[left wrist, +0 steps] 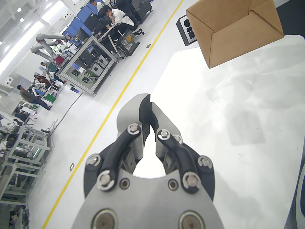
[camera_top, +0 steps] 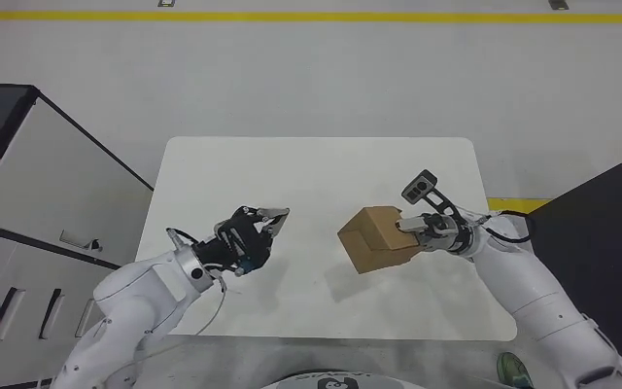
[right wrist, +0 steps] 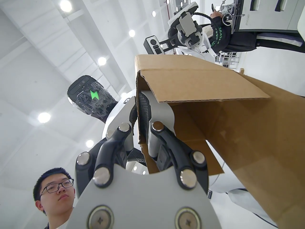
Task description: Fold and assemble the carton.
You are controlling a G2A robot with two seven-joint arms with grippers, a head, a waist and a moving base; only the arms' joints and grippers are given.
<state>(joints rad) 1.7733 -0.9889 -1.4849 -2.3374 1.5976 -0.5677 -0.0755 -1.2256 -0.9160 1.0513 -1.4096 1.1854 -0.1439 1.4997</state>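
- The carton (camera_top: 374, 238) is a brown cardboard box. It is up in the air over the right part of the white table (camera_top: 321, 165), not touching it.
- The right gripper (camera_top: 403, 227) holds the carton by one wall at its open end. Its fingers are pressed tight on the cardboard, one finger inside the box and one outside.
- In the right wrist view, one flap is bent over the open end, just above the finger that is inside.
- The carton is tilted, and its closed bottom end faces the left arm. The left wrist view looks at it from outside and sees folded brown flaps.
- The left gripper (camera_top: 277, 216) is over the table to the left, well apart from the carton. Its fingers are pressed together and hold nothing.
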